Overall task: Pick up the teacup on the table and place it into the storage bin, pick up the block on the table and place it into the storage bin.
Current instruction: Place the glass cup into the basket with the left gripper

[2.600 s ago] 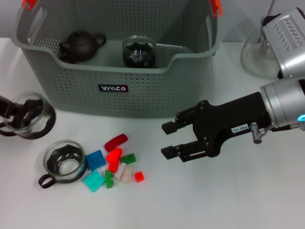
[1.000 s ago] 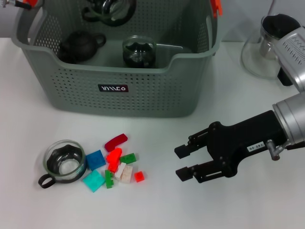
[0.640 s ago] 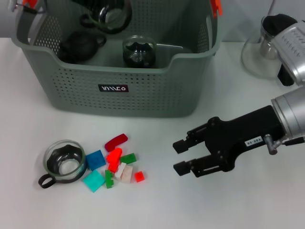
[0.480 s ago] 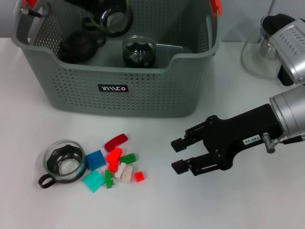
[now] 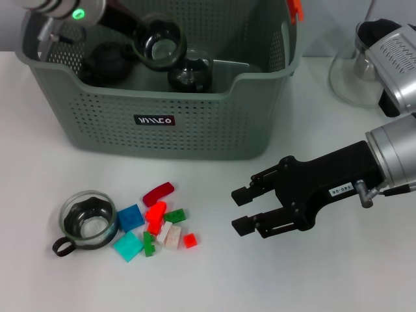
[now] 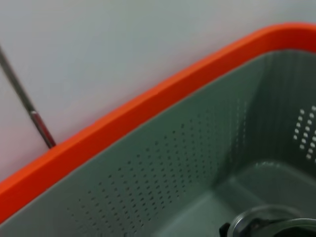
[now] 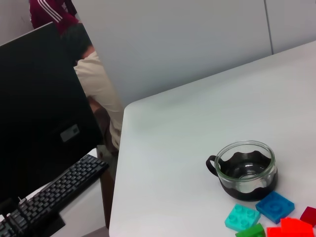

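My left gripper, clenched on a teacup, is lowering it into the storage bin at upper left, so release comes next; my right gripper hangs open.

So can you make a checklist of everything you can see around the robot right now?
Surface: white table, with a bare stretch at the front right.
Job's things: storage bin at the back; a glass teacup held over its inside; another teacup on the table beside the blocks.
Clutter: dark teapot and a glass pot in the bin; glass vessel at the back right.
Grippers: left gripper over the bin with the teacup; right gripper open, to the right of the blocks.
Cables: a black one at the right gripper's wrist.
Surroundings: monitor, keyboard and a person beyond the table.
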You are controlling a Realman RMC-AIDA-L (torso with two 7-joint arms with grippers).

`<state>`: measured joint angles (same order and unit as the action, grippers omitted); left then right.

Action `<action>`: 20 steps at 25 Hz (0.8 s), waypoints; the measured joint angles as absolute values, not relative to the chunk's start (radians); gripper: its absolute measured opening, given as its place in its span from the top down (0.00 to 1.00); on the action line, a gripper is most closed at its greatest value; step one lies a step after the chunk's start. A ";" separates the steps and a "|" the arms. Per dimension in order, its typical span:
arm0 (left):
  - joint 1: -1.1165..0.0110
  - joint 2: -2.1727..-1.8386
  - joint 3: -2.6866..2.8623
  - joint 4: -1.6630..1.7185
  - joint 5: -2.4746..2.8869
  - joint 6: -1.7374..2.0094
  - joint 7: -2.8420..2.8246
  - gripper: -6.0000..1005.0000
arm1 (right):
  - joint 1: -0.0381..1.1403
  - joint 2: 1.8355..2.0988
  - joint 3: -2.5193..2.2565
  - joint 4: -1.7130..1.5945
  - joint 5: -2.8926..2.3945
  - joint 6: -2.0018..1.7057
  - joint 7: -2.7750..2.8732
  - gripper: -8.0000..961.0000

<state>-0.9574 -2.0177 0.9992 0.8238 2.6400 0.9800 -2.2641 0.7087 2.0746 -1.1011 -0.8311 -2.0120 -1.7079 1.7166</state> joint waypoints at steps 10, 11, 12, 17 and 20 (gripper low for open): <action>-0.963 -2.060 1.011 0.821 2.711 0.955 -2.258 0.95 | 0.709 2.077 -1.101 -0.831 -2.012 -1.701 1.717 0.41; -0.964 -2.061 1.011 0.819 2.711 0.955 -2.257 0.95 | 0.709 2.077 -1.101 -0.831 -2.012 -1.700 1.717 0.41; -0.964 -2.061 1.011 0.817 2.711 0.955 -2.257 0.95 | 0.709 2.077 -1.101 -0.831 -2.012 -1.700 1.717 0.41; -0.967 -2.062 1.011 0.804 2.712 0.954 -2.254 0.95 | 0.709 2.077 -1.101 -0.831 -2.013 -1.700 1.717 0.41; -0.968 -2.063 1.011 0.803 2.712 0.953 -2.254 0.95 | 0.709 2.077 -1.101 -0.831 -2.013 -1.700 1.717 0.41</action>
<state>-0.9681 -2.0634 1.0110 0.8025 2.7122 0.9533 -2.2539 0.7087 2.0770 -1.1015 -0.8314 -2.0126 -1.6995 1.7166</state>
